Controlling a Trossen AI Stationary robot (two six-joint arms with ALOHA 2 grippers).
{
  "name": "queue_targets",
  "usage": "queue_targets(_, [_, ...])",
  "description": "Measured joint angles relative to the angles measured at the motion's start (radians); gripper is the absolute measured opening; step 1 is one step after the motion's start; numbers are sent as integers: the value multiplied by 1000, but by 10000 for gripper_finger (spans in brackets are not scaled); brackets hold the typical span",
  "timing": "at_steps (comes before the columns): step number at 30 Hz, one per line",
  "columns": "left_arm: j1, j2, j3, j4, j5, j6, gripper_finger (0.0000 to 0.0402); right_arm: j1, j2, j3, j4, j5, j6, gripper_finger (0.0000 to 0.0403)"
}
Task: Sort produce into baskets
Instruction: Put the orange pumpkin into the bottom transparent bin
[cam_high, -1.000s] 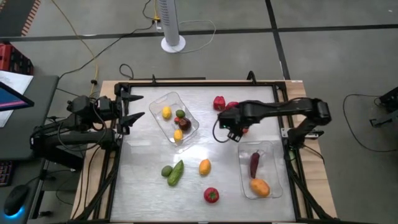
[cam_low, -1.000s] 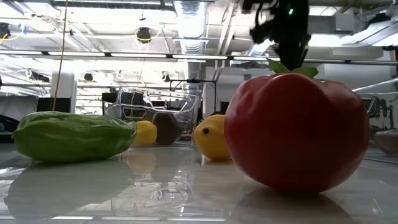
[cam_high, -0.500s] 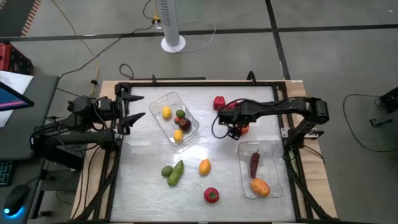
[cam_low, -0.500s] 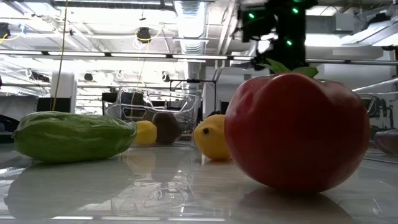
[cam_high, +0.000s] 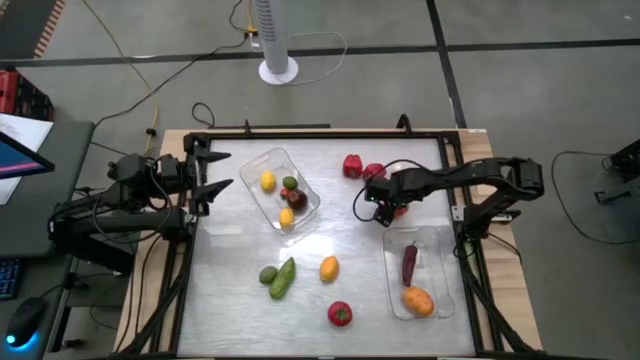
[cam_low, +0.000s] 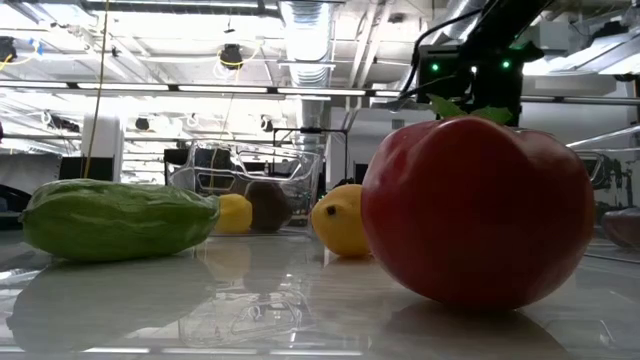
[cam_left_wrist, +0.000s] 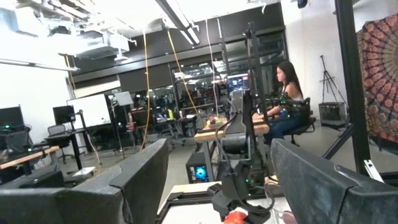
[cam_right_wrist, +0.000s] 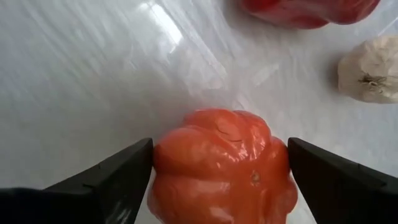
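Since the earlier frames the right gripper (cam_high: 385, 207) has come down with little sideways movement, and it now sits low over the right part of the bench (cam_high: 230, 260), just beyond the far end of the right clear tray (cam_high: 440, 262). Its fingers (cam_right_wrist: 118, 177) stand wide on either side of a ribbed red tomato (cam_right_wrist: 222, 165); the tomato lies between them on the bench surface, and whether either finger touches its skin cannot be told. Near it lie a red pepper (cam_right_wrist: 310, 11) and a pale, garlic-like piece (cam_right_wrist: 372, 70), both apart from the tomato. From above, two more red pieces, one (cam_high: 352, 165) farther toward the bench's middle than the other (cam_high: 374, 171), rest just beyond the gripper. The right tray holds a dark purple piece (cam_high: 409, 262) and an orange piece (cam_high: 418, 300). The left clear tray (cam_high: 305, 203), set at an angle, holds a yellow piece (cam_high: 267, 181), a green piece (cam_high: 290, 183), a dark piece (cam_high: 296, 198) and a second yellow piece (cam_high: 286, 216). On the open bench nearer the front lie a lime (cam_high: 268, 274), touching or just beside a green cucumber (cam_high: 283, 278), an orange-yellow fruit (cam_high: 329, 268) and a red tomato (cam_high: 340, 314). The left gripper (cam_high: 218, 171) waits at the bench's left edge with its fingers (cam_left_wrist: 140, 177) spread wide and nothing between them.
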Motion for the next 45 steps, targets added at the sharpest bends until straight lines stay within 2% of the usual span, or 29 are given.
queue_targets(9, [0,0,0,0,-2,0,270,4,-19,24,-52,-27,1,356])
queue_targets(12, [0,0,0,0,-2,0,270,5,-30,91,-111,-29,1,354])
queue_targets(19, [0,0,0,0,-2,0,270,51,-31,326,-365,-14,23,353])
queue_targets(21, [0,0,0,-1,-2,0,270,82,-31,393,-438,-57,70,353])
queue_targets(24, [0,0,0,-4,-2,0,270,150,-33,450,-498,-194,155,355])
queue_targets(28, [0,0,0,-9,-2,-1,270,282,-37,455,-566,-328,305,361])
queue_targets(30, [0,0,0,-9,-2,-1,270,352,-37,453,-617,-361,396,364])
queue_targets(32, [0,0,0,-10,-2,-2,270,411,-37,453,-643,-347,458,369])
queue_targets(34, [0,0,0,-9,-2,-9,270,445,-37,453,-655,-290,468,375])
queue_targets(39, [0,0,0,-6,-2,-18,270,421,-37,453,-656,-124,395,379])
queue_targets(41, [0,0,0,-7,-3,-18,270,396,-37,453,-655,-129,370,373])
queue_targets(45, [0,0,0,-13,-3,-17,270,386,-43,458,-638,-229,358,355])
